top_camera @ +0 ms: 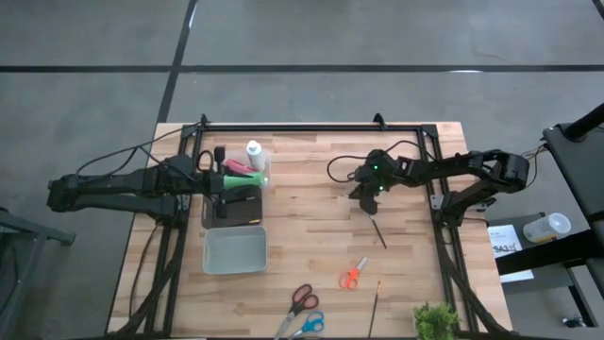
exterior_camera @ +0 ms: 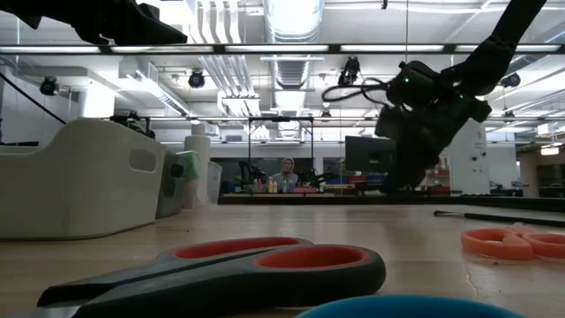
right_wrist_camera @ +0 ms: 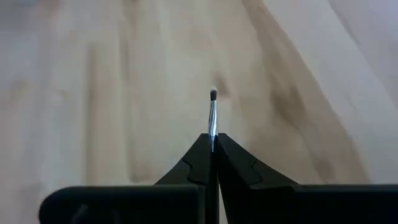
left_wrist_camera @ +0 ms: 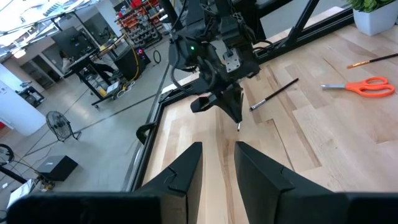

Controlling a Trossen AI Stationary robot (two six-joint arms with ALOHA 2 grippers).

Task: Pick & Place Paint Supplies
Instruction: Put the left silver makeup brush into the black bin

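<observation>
High view: the right gripper (top_camera: pixel 366 195) hangs over the table's (top_camera: pixel 311 255) middle, a dark brush (top_camera: pixel 377 230) lying just beside it. The left gripper (top_camera: pixel 247 178) sits by the paint bottles (top_camera: pixel 253 154), behind a grey tray (top_camera: pixel 235 250).

Low view: red-handled scissors (exterior_camera: pixel 238 269) fill the foreground.

Left wrist view: its own fingers (left_wrist_camera: pixel 186 171) stand narrowly parted, holding nothing.

Right wrist view: the jaws are pinched on a thin paintbrush (right_wrist_camera: pixel 212 118), bristle tip pointing at the wood.
</observation>
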